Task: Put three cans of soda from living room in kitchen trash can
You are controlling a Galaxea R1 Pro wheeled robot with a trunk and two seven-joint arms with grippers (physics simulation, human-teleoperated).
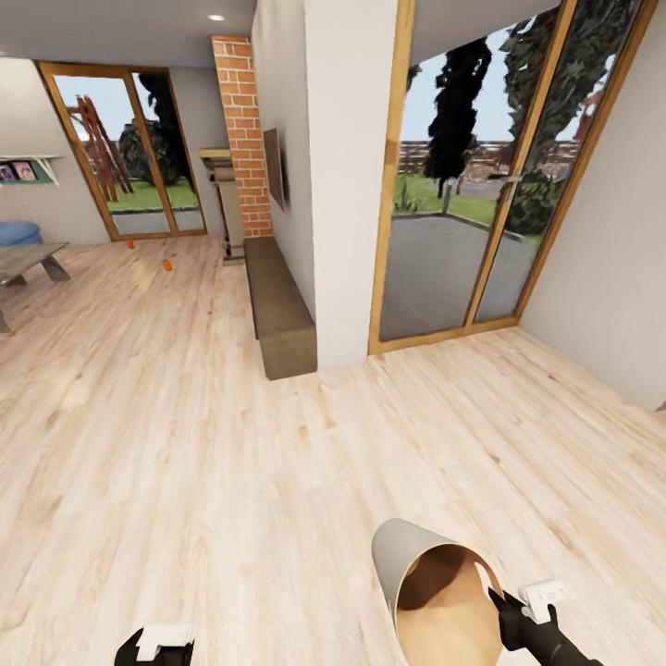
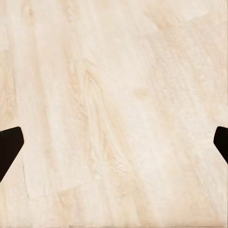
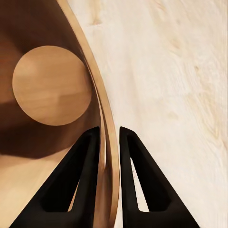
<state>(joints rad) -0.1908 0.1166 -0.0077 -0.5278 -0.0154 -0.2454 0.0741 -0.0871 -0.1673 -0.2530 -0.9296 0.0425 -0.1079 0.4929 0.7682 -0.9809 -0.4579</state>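
Carrying the bin tipped on its side in the right gripper, fingers pinched over its rim, empty inside; left gripper spread wide over bare floor, holding nothing. Next, probably rolling toward two orange cans lying far across the floor near the glass door. Keeping clear of the long bench and low table on the way.

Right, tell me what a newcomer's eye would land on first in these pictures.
First, the tash can, low in the head view, tipped so its wood-toned inside faces the camera, its rim pinched by the right gripper. Next, the wood-framed glass doors ahead, and two small orange cans far off on the plank floor.
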